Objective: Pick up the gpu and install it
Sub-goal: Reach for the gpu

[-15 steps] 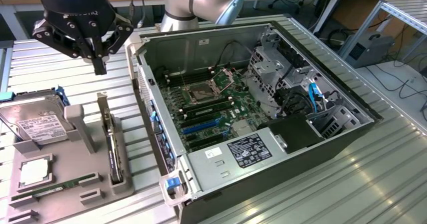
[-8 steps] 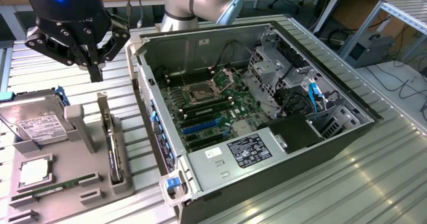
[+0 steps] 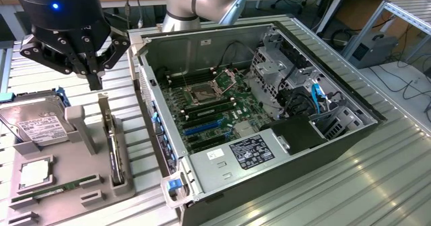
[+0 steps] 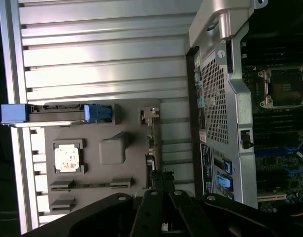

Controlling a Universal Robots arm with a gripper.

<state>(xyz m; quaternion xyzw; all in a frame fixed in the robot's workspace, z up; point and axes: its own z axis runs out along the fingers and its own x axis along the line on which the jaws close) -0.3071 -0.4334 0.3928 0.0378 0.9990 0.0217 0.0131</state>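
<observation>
The gpu (image 3: 111, 141) (image 4: 151, 143) stands on its long edge in a slot of the grey tray (image 3: 70, 155) (image 4: 132, 170), on the tray's side nearest the open computer case (image 3: 269, 110). The hand (image 3: 96, 83) (image 4: 160, 181) hangs just above the gpu's bracket end, its fingers closed together and gripping nothing. A hard drive (image 3: 37, 122) stands on edge on the tray's opposite side. The tray rests on the ribbed metal surface (image 3: 350, 185).
</observation>
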